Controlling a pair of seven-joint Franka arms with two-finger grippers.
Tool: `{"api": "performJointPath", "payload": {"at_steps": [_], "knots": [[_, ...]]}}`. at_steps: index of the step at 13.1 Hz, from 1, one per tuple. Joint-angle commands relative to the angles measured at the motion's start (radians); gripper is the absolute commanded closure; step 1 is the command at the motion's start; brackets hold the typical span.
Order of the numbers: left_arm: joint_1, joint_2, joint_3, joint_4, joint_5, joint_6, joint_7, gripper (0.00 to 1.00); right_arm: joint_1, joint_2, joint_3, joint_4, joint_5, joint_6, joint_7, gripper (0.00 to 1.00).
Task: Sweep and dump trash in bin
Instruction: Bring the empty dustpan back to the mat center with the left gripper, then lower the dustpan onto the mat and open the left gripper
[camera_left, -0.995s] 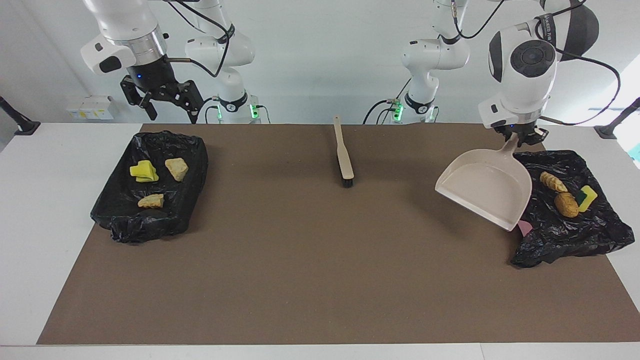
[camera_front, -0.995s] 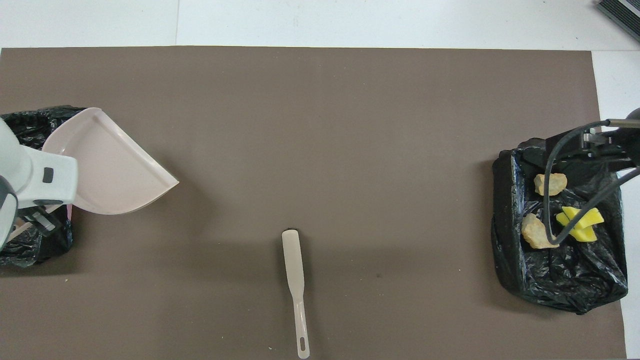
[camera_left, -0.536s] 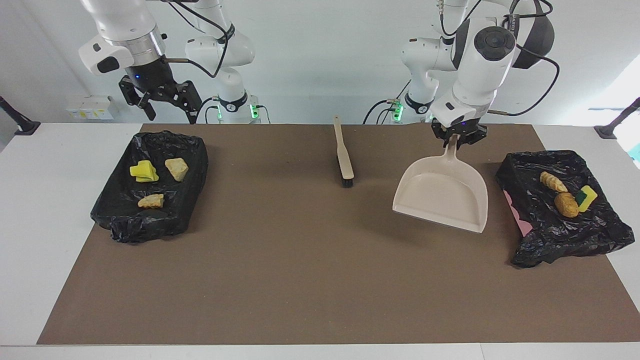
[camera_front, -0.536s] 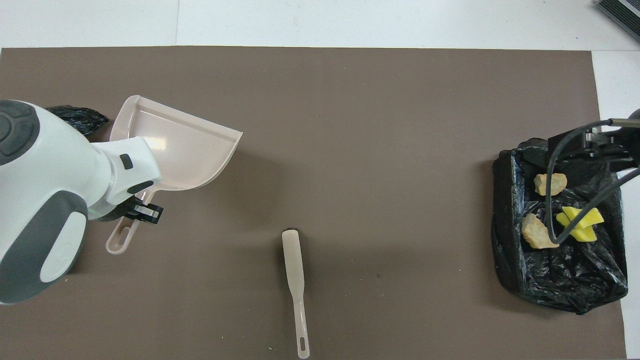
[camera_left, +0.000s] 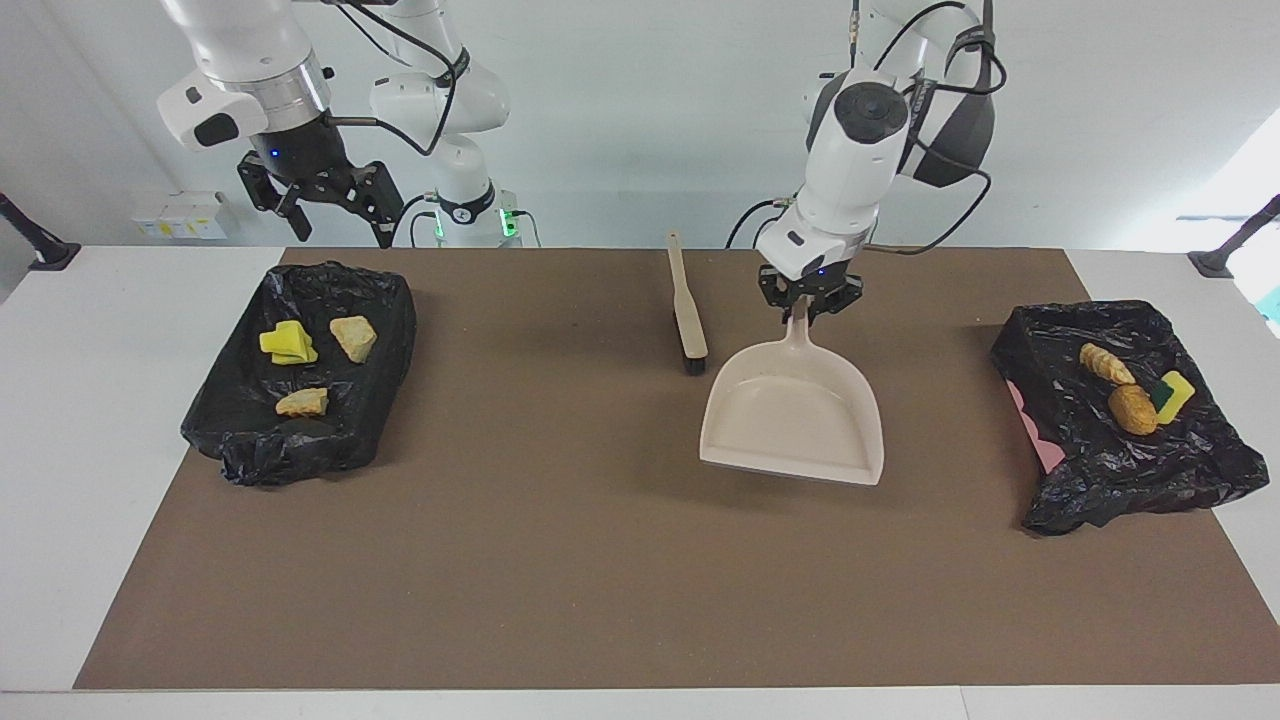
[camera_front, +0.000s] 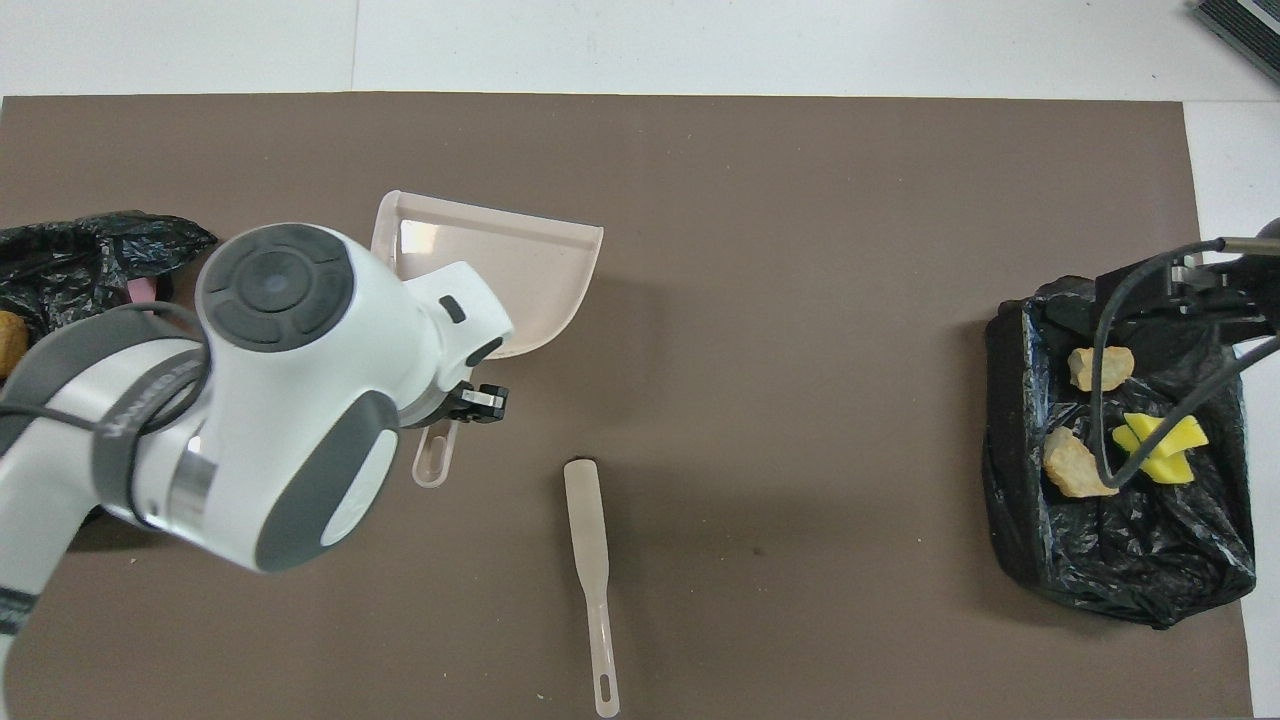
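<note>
Left tool (camera_left: 807, 300) closed on the handle of the beige plastic dustpan (camera_left: 795, 415), carried tilted above the brown mat (camera_left: 560, 560) on the white tabletop (camera_left: 90, 420), mouth pointing away from the robots. Pan shows nothing inside. In the overhead view the left arm covers much of the pan; handle end pokes out below the tool (camera_front: 470, 402).

Beige flat-handled brush with dark bristles (camera_left: 687, 310) lies on the mat just beside the pan's handle, toward the right arm's end, bristle end farther from the robots.

Right tool (camera_left: 330, 205) hangs with fingers spread wide, gripping nothing, over the robots' edge of the black-bag-lined bin at the right arm's end (camera_left: 240, 420). That arm waits.

Trash sits in two lined bins. Right arm's end: yellow sponge chunk (camera_left: 288, 342), pale tan lump (camera_left: 353, 336), a smaller tan lump (camera_left: 302, 402) farther from the robots. Left arm's end, second black-bag-lined bin (camera_left: 1130, 470): ridged golden pastry piece (camera_left: 1105, 362), round brown lump (camera_left: 1132, 408), yellow-and-green sponge (camera_left: 1172, 392) touching the lump. A pink patch of that bin's wall (camera_left: 1040, 445) shows where the bag does not cover.
</note>
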Motion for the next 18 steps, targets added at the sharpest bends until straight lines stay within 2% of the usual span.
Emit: {"api": "performJointPath", "payload": {"at_steps": [1, 4, 7, 10, 11, 12, 13, 18], "knots": [[-0.057, 0.151, 0.016, 0.128, -0.013, 0.040, -0.092, 1.00, -0.007, -0.011, 0.000, -0.016, -0.004, 0.005, -0.027, 0.00], [-0.083, 0.216, 0.016, 0.127, -0.018, 0.165, -0.146, 1.00, -0.007, -0.011, 0.000, -0.016, -0.004, 0.005, -0.027, 0.00], [-0.097, 0.283, 0.016, 0.128, -0.022, 0.218, -0.176, 1.00, -0.007, -0.011, 0.000, -0.016, -0.004, 0.005, -0.027, 0.00], [-0.110, 0.284, 0.016, 0.110, -0.022, 0.248, -0.227, 1.00, -0.008, -0.011, 0.000, -0.016, -0.004, 0.005, -0.027, 0.00], [-0.108, 0.284, 0.016, 0.107, -0.021, 0.255, -0.224, 0.90, -0.007, -0.011, 0.000, -0.016, -0.004, 0.005, -0.027, 0.00], [-0.100, 0.287, 0.015, 0.105, -0.019, 0.269, -0.209, 0.42, -0.007, -0.011, 0.000, -0.016, -0.004, 0.005, -0.027, 0.00], [-0.099, 0.287, 0.016, 0.101, -0.021, 0.280, -0.222, 0.00, -0.007, -0.011, 0.000, -0.016, -0.004, 0.005, -0.027, 0.00], [-0.061, 0.235, 0.035, 0.118, -0.021, 0.266, -0.213, 0.00, -0.007, -0.011, 0.000, -0.016, -0.004, 0.005, -0.027, 0.00]]}}
